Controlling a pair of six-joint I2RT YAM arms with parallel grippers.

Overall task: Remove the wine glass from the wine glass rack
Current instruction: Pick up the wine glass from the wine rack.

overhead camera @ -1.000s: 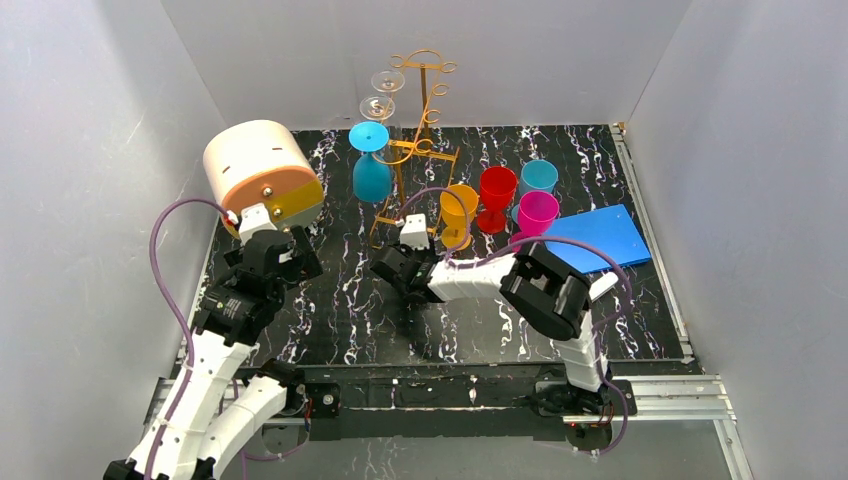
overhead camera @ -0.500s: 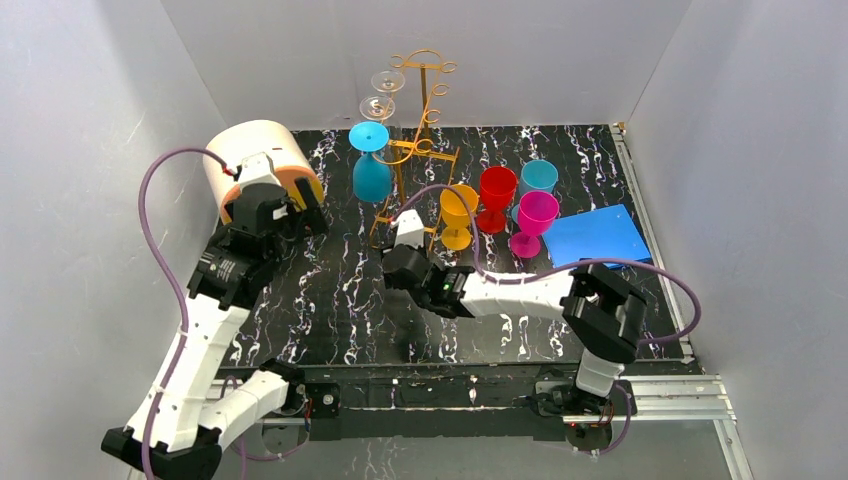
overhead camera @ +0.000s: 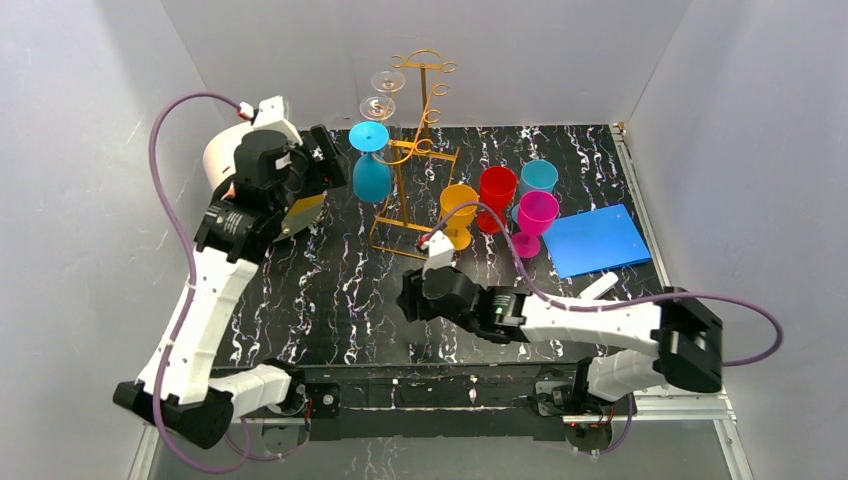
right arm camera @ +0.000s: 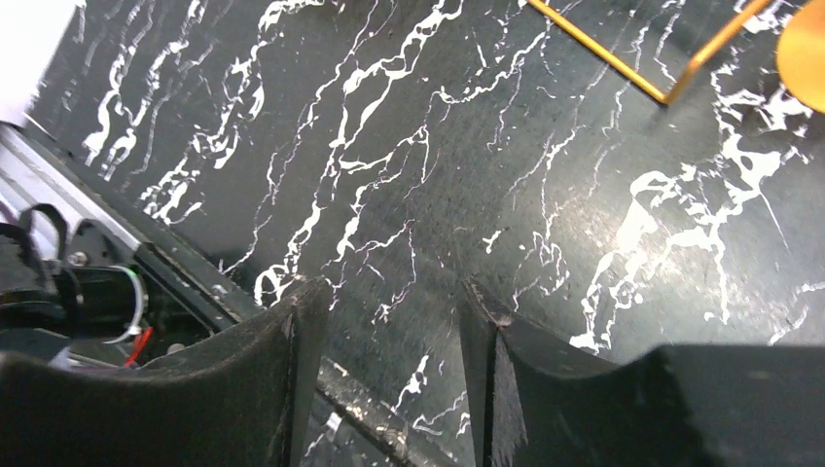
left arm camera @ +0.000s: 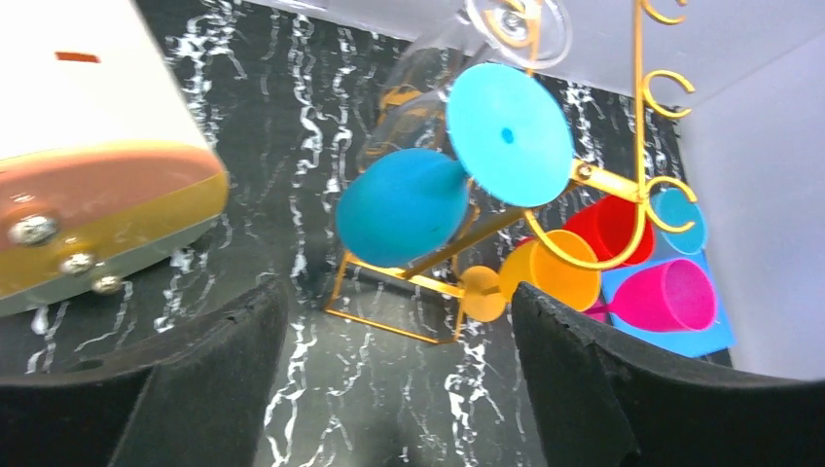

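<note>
The approach to the grasp is what is going on here, and nothing is being gripped yet. The wine glass rack (overhead camera: 418, 148) is standing near the middle of the table's (overhead camera: 330, 300) far edge. A blue wine glass (overhead camera: 371, 172) is hanging from its left side, bowl down and round foot up, with two clear glasses (overhead camera: 381, 95) hanging higher up behind it. The left gripper (overhead camera: 322, 165) is hovering just beside the blue glass, on the side toward the table's left edge. Its fingers (left arm camera: 224, 360) are standing spread wide and pinching nothing, and in the wrist view the blue bowl is sitting framed in the gap ahead of them. A cream-and-orange cylindrical box (overhead camera: 218, 155) is lying close under that arm, near the far left corner. The right gripper (right arm camera: 389, 311) is hanging low over the table toward the middle of the near edge, its jaws partly apart and empty. It seems to be playing no part in this step. The next move is probably calling for the left fingers to go in around the bowl or stem and close gently. The foot would then be slid out along the wire arm rather than pulled straight down, while keeping off the clear glasses and the box.
</note>
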